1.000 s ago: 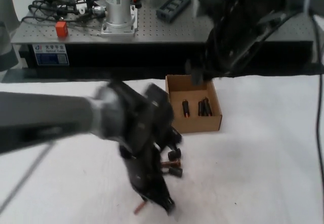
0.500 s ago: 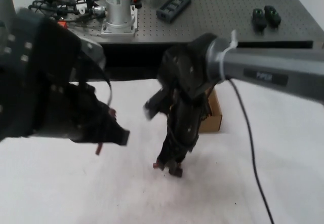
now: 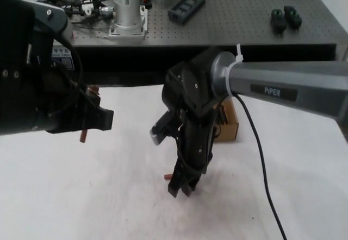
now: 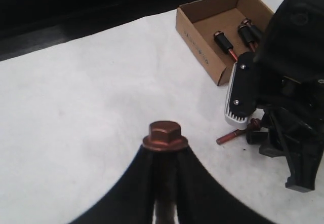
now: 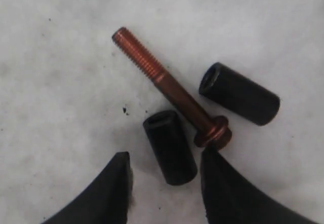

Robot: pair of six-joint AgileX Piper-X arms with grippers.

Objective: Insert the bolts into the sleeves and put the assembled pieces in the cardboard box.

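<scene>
Jaws of the left gripper (image 4: 165,158) are clamped on the shank of a copper bolt (image 4: 164,134), held raised over the left of the white cloth (image 3: 65,196). The right gripper (image 5: 164,158) points steeply down at the cloth's middle, fingers apart, straddling a black sleeve (image 5: 169,145). A loose bolt (image 5: 167,89) lies just beside it, a second sleeve (image 5: 239,93) just beyond. The cardboard box (image 4: 202,57), holding assembled pieces (image 4: 223,41), sits behind the right arm near the cloth's far edge. Bare cloth spreads between the arms and in front.
</scene>
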